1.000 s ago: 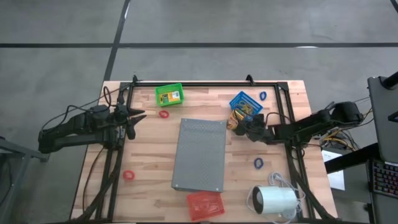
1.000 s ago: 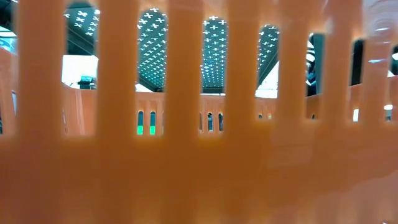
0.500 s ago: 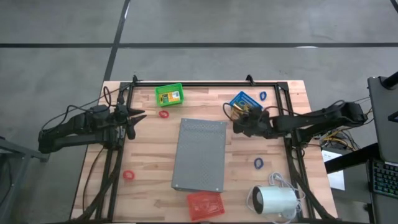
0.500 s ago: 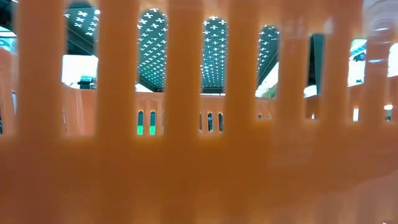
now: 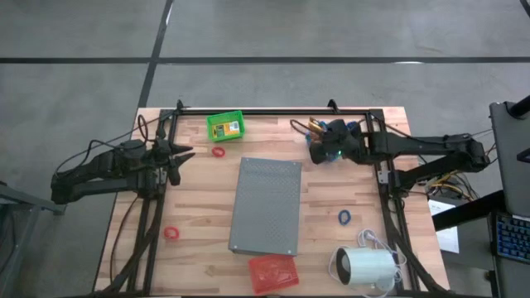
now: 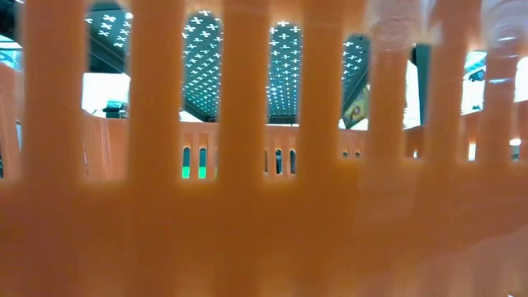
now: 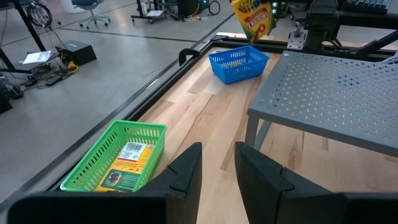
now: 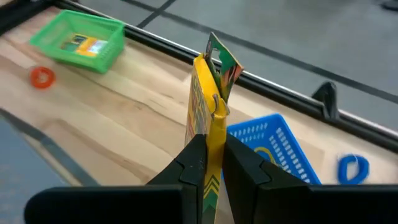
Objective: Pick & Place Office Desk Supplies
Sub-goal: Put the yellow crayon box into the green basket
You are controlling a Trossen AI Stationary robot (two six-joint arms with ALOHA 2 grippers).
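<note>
My right gripper [image 8: 211, 148] is shut on a yellow crayon box [image 8: 208, 93] and holds it up in the air over the blue basket [image 8: 277, 149], as the left wrist view also shows [image 7: 254, 17]. In the high view that gripper [image 5: 318, 141] hangs at the table's far right. A second crayon box [image 7: 124, 163] lies in the green basket [image 5: 225, 127]. Red rings [image 5: 219, 152] [image 5: 171, 234] and blue rings [image 5: 344, 217] [image 5: 351, 127] lie flat on the table. My left gripper [image 7: 217, 168] waits at the left edge, open, nothing between its fingers. My right gripper pinches the crayon box by its two flat faces [image 8: 210, 127] between its two fingers. The fingers slant down from the table's right side. The box sticks out beyond them on edge, its opened flap [image 8: 222, 59] farthest out, lifted clear of table and basket.
A big grey perforated slab [image 5: 267, 205] stands on legs mid-table. A red basket [image 5: 273, 271] sits at the near edge and fills the low view. A white cylinder with a cord [image 5: 364, 266] lies near right. A black rail [image 5: 273, 111] runs along the far edge.
My right gripper has risen and gone toward the far edge, rolling its wrist, still shut on the crayon box. The box has gone from the table beside the blue basket to up in the air over the basket.
</note>
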